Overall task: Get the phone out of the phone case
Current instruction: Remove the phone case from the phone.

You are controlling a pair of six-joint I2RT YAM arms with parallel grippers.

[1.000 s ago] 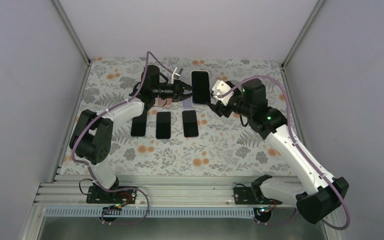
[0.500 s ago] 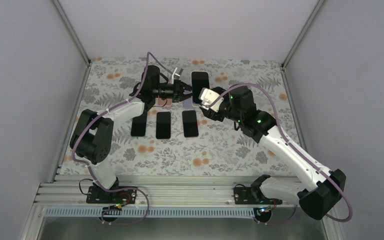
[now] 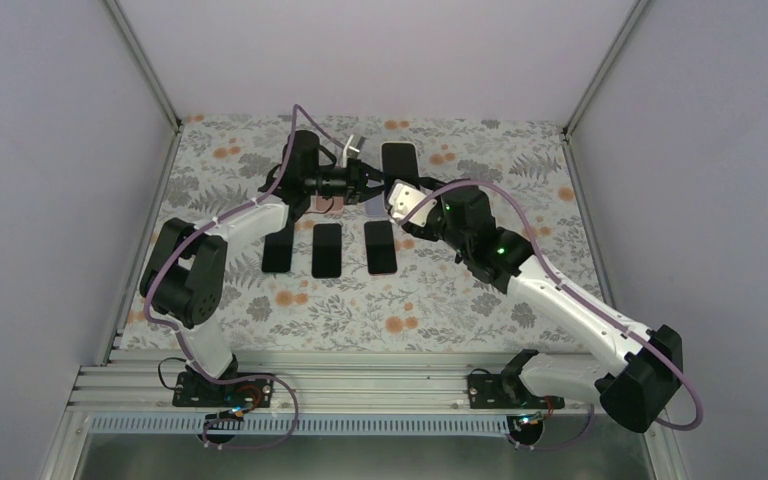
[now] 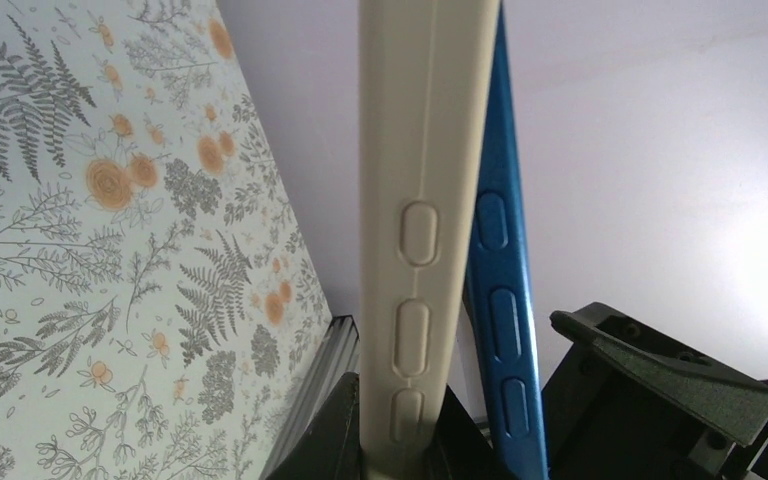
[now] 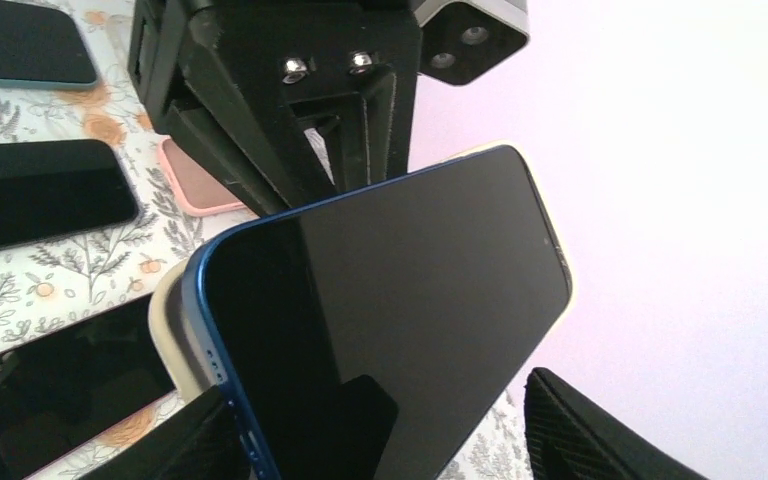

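So both arms are up at the back of the floral counter point(image 3: 460, 290), meeting in the middle over the phone stuff. The left gripper point(image 3: 372, 186) is clamped on the cream phone case point(image 4: 420, 200) and holds it up on edge, off the counter. The left wrist view shows the case's side with its three button bumps, and the dark fingers point(image 4: 345, 440) hug its lower end.

The blue phone point(image 5: 400, 310) is only half in the case. Along the side the blue edge sits tight to the cream one at the far end and splits away from it at the near end, so there's a wedge of gap between them. From the right wrist, the black screen faces that camera. The cream case peeks out behind the lower left corner and as a thin rim along the top edge.

The right gripper point(image 5: 370, 445) has its jaws spread wide with the phone's lower end between them. One finger point(image 5: 190, 440) is right up against the blue edge and the other stands clear of it, so it isn't pinching anything.

Down on the counter there's a row of three dark phones point(image 3: 327, 250) lying flat side by side. A pink case point(image 5: 200, 190) lies flat just under the left gripper.
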